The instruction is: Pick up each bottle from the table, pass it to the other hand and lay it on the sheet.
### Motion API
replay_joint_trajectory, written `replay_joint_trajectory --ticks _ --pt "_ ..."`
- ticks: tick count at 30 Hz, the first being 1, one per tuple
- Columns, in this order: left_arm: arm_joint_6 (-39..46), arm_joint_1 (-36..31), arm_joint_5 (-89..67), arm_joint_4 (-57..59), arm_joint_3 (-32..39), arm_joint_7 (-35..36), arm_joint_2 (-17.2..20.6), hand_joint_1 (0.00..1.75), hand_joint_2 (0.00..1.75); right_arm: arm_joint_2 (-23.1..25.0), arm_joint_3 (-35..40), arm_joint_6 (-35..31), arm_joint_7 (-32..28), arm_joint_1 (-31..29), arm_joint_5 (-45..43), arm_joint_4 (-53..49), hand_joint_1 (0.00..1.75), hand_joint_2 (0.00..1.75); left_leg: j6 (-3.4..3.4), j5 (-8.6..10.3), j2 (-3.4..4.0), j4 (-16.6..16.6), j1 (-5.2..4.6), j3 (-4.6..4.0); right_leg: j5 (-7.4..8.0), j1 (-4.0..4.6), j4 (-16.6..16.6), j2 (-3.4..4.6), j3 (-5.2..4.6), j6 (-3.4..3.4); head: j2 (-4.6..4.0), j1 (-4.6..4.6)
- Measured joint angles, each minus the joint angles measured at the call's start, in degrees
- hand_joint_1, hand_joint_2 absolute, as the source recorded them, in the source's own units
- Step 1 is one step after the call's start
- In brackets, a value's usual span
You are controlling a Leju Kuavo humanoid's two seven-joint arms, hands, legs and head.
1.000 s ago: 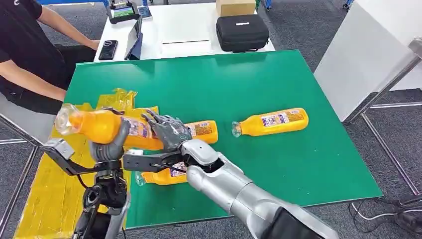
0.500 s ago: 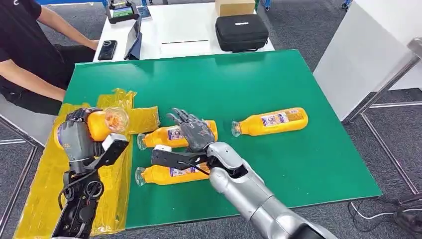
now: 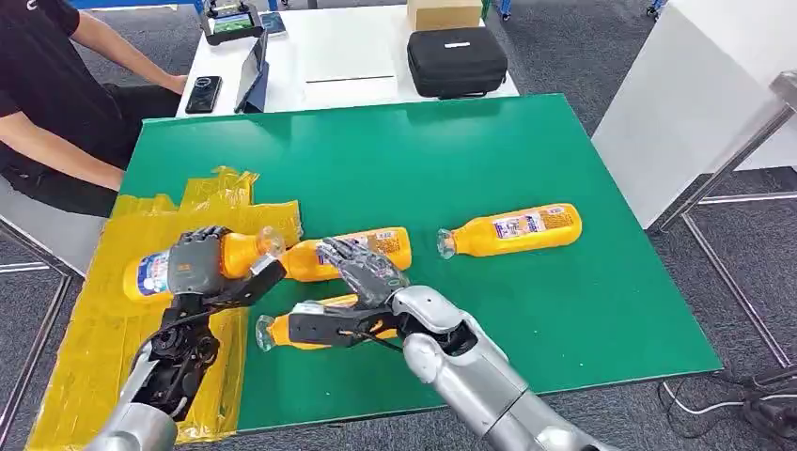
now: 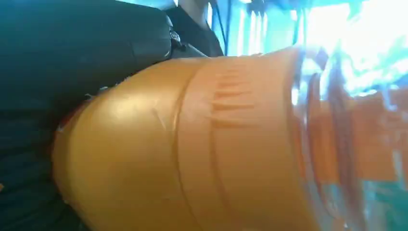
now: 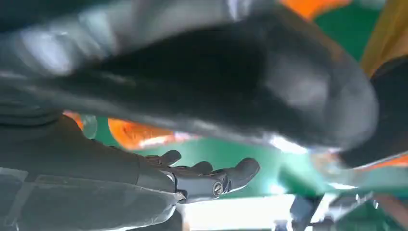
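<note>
Four bottles, head view: orange liquid is filling each one, all lying on their sides.
Left hand [image 3: 195,265]: its fingers are wrapping the held bottle [image 3: 202,261] over the yellow sheet [image 3: 94,329], neck pointing toward the table's middle.
Right hand [image 3: 367,271]: fingers are spreading wide, holding nothing, hovering over the middle bottle [image 3: 352,249] and the near bottle [image 3: 320,329].
Far bottle [image 3: 512,228]: lying alone on the green tabletop [image 3: 526,150], open green all around it.
Edges: the sheet is hanging past the tabletop's left edge; a person [image 3: 47,103] is sitting beyond that corner.
Left wrist view: the held bottle [image 4: 202,144] is showing its orange body and clear neck against dark fingers [image 4: 72,57].
Right wrist view: the right hand's fingers [image 5: 211,178] are lying apart above green, orange bottle parts blurring nearby.
</note>
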Motion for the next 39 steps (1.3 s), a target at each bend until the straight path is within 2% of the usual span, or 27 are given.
replay_joint_trajectory --ticks 1,2,5,6,16,25,27,33,39 --pt "-0.99 -0.45 0.02 1.28 -0.68 0.18 0.22 0.0 1.75 -0.55 0.63 1.41 0.11 0.53 0.43 -0.89 0.0 0.0 0.0 0.0 -0.02 0.0 -0.01 0.0 0.0 -0.01 0.0 -0.01 0.02 0.0 0.0 0.02" --pt "-1.89 -0.87 0.02 2.22 -1.08 0.68 0.46 0.0 0.0 -1.05 1.31 2.91 0.11 0.96 0.85 -1.53 0.0 0.0 0.0 -0.01 -0.02 0.0 -0.01 0.0 0.0 -0.01 0.0 -0.01 0.03 0.0 0.0 -0.02" --pt "-2.89 -1.44 0.04 4.27 -2.15 1.36 1.29 0.0 0.0 -2.23 2.82 4.06 0.15 2.21 1.33 -2.92 0.0 0.0 -0.03 -0.06 0.0 0.0 -0.01 -0.01 -0.01 0.0 -0.01 0.0 0.01 -0.01 0.0 -0.02" --pt "-3.02 -1.44 0.04 4.84 -2.32 1.53 1.42 0.0 0.0 -2.51 3.14 4.32 0.17 2.4 1.37 -3.25 0.0 1.75 -0.05 -0.07 0.0 0.0 -0.01 -0.01 -0.01 0.0 -0.01 0.01 -0.01 -0.01 0.0 -0.02" --pt "-3.64 -1.06 1.55 6.08 -2.98 3.0 3.3 0.0 0.0 -6.22 8.86 12.26 -0.7 1.04 3.54 -2.25 0.0 1.75 -0.07 -0.02 -0.02 -0.02 0.01 0.06 -0.01 0.02 0.0 0.0 0.1 -0.01 0.0 0.0" --pt "-2.43 0.05 3.74 4.62 -2.32 1.83 4.11 0.0 0.0 -7.85 13.74 12.85 -0.92 -2.62 4.59 0.48 0.0 1.75 -0.11 -0.06 -0.03 -0.03 0.01 0.38 -0.03 0.02 -0.01 0.0 0.39 -0.03 0.0 -0.02" --pt "-1.63 0.77 6.93 3.63 -1.38 -0.6 4.11 0.0 0.0 -8.08 14.4 12.65 -0.68 -2.99 5.0 0.81 0.0 1.75 -0.12 -0.06 -0.03 -0.03 0.01 0.42 -0.03 0.02 -0.02 0.01 0.41 -0.04 0.0 -0.02" --pt "-4.88 4.37 35.82 -5.4 3.78 -15.92 2.73 0.0 0.0 -8.11 14.73 6.0 1.71 -3.55 9.42 3.55 0.0 1.75 -0.03 0.02 -0.27 -0.03 0.01 0.44 -0.14 0.01 -0.02 -0.1 0.43 -0.17 0.0 -0.02" --pt "-7.46 8.74 50.77 -16.48 6.46 -21.35 0.29 0.0 0.0 -7.32 13.68 3.3 3.01 -4.14 12.59 6.73 0.0 1.75 0.0 0.04 -0.27 -0.03 -0.04 0.38 -0.09 -0.04 -0.03 -0.09 0.4 -0.12 0.0 0.0"
